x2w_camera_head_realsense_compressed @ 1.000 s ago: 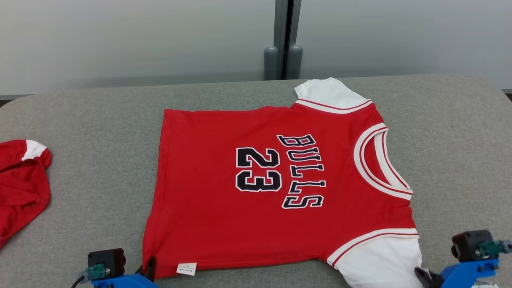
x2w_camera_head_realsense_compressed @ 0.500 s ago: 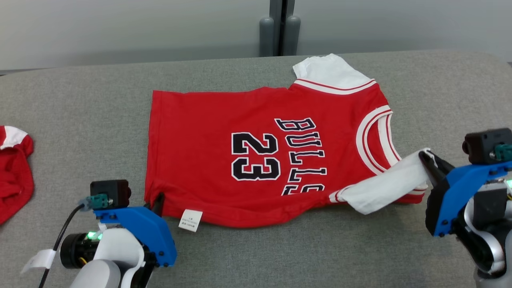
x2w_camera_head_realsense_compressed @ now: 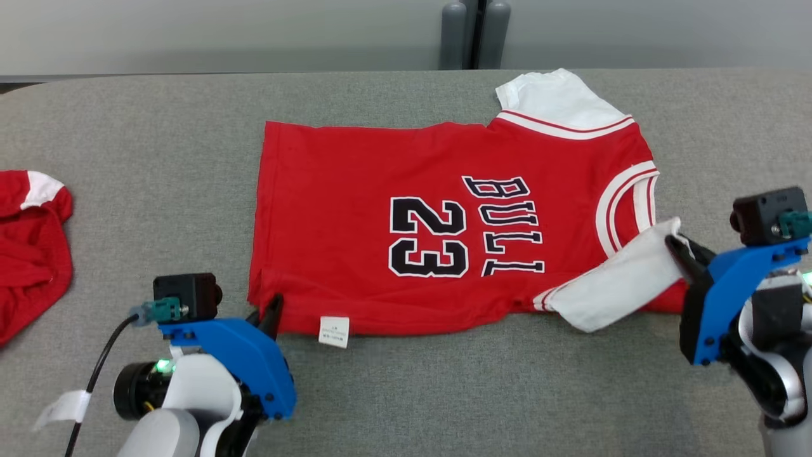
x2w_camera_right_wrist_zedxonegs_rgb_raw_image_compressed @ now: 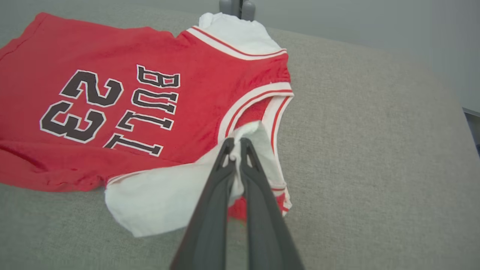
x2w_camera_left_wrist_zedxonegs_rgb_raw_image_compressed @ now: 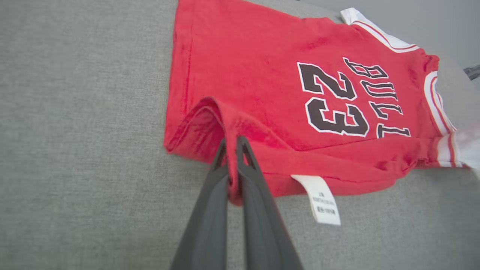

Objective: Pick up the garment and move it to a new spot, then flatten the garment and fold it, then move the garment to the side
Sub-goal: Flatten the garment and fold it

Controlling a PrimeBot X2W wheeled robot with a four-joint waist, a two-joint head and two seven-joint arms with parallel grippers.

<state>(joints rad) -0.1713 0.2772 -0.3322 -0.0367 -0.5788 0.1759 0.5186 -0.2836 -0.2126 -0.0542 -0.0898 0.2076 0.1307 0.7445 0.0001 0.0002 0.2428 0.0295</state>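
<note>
Fold in progress. A second ago the garment (x2w_camera_head_realsense_compressed: pixel 412 158) lies flat on the grey worktop (x2w_camera_head_realsense_compressed: pixel 158 127) with its whole lettering showing. Now its near long edge is raised and turned toward the far side, and the last letter of the chest print is covered.

The left gripper (x2w_camera_head_realsense_compressed: pixel 274 311) is closed tight on the near hem corner (x2w_camera_left_wrist_zedxonegs_rgb_raw_image_compressed: pixel 210 112), with red cloth pinched between its fingers. The right gripper (x2w_camera_head_realsense_compressed: pixel 675 247) is likewise closed on the near white sleeve (x2w_camera_head_realsense_compressed: pixel 618 282), which now lies across the body beside the neck trim (x2w_camera_head_realsense_compressed: pixel 625 190).

Judgement: flattening is done and the first lengthwise fold is about a quarter over. Both grips look secure.

Surroundings:
- A care label (x2w_camera_head_realsense_compressed: pixel 333 331) hangs out of the folded edge; it may end up exposed.
- The far white sleeve (x2w_camera_head_realsense_compressed: pixel 558 101) sticks out beyond the far edge of the body and is not yet tucked in.
- A second red garment (x2w_camera_head_realsense_compressed: pixel 32 247) lies well apart at the left and does not obstruct the fold, though it occupies that side.
- Two grey posts (x2w_camera_head_realsense_compressed: pixel 474 32) stand behind the worktop, out of reach of the fold.
</note>
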